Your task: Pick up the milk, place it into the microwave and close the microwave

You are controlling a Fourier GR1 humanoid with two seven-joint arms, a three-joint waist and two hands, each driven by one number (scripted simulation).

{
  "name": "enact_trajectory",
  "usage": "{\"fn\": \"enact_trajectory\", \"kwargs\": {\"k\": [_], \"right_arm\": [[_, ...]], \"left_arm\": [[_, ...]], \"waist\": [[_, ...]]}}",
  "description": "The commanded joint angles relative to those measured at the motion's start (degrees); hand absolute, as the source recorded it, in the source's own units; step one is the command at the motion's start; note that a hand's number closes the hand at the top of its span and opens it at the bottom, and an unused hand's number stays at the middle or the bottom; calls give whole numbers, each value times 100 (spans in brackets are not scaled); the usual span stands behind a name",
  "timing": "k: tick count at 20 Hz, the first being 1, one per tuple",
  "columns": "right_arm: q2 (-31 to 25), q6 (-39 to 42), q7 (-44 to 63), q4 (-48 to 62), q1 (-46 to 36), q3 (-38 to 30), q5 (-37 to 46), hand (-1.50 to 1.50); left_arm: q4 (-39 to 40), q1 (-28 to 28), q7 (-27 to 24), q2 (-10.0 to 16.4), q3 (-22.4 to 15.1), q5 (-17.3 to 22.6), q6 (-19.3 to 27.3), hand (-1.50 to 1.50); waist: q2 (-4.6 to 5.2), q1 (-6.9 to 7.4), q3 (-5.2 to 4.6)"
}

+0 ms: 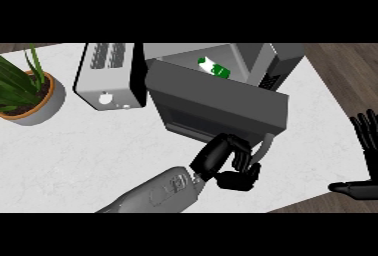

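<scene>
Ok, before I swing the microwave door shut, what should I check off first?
1. Milk inside the microwave: ok, it sits in the cavity.
2. Milk clear of the door's path: ok, it looks set well back.
3. Door shut: not ok, it stands partly open.
4. Left hand at the door: ok, beside the handle.
5. Left hand's hold on the handle: cannot tell.
6. Right hand out of the way: ok, open at the view's right edge.
</scene>
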Motion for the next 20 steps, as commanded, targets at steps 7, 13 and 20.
{"fn": "enact_trajectory", "kwargs": {"k": [7, 13, 20], "right_arm": [[-217, 422, 68, -399, -364, 59, -254, -150], [-272, 667, 317, -541, -570, 190, -460, -150], [-411, 826, 522, -697, -838, 259, -613, -150]], "left_arm": [[467, -1111, 10, -24, 368, 572, 381, 150], [804, -1561, 38, -22, 463, 830, 475, 150], [1151, -2052, 92, -19, 576, 1079, 563, 150]], "waist": [[138, -517, 23], [225, -654, 38], [316, -853, 55]]}}
